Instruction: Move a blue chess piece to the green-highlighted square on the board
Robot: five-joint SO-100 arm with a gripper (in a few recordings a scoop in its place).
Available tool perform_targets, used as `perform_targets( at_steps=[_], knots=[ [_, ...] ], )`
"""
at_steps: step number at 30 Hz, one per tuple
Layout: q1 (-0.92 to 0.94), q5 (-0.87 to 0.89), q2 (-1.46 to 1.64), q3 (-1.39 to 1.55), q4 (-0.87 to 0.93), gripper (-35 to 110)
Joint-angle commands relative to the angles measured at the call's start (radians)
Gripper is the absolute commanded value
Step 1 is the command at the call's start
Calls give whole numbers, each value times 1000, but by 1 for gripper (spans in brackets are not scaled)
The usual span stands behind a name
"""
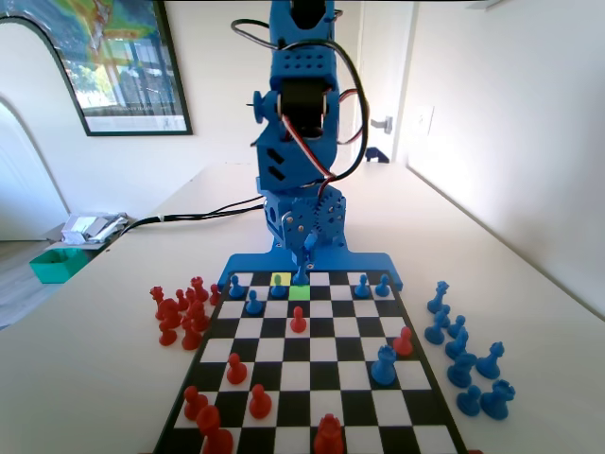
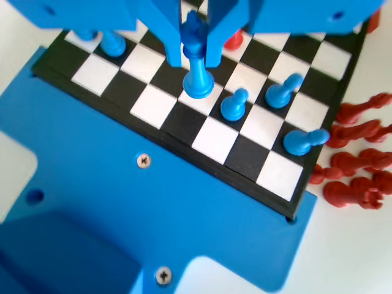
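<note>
White walls enclose the room, bright with even daylight. A dark-framed picture (image 1: 118, 61) hangs on the left wall in the fixed view, and a door handle (image 1: 382, 124) shows at the far end. The white bench (image 1: 529, 312) carries black cables (image 1: 203, 214), and a green tray (image 1: 59, 264) sits on the floor beyond its left edge.

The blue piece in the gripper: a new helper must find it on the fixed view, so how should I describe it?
Start at the board's far end, at the foot of the blue arm. The gripper hangs there, closed around the blue chess piece, which is beside the green-highlighted square. Unlike the short round-headed pawns nearby, it is tall and slender.
</note>
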Motion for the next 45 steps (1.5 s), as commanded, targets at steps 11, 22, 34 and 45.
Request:
perform_targets(
  at_steps=[11,22,34,45],
  knots=[
    [12,-11,-14,37,-143,1],
    [9,-23,-15,60,-150,1],
    [9,-46,-9,84,-144,1],
    [17,-51,-9,91,-163,6]
  ],
)
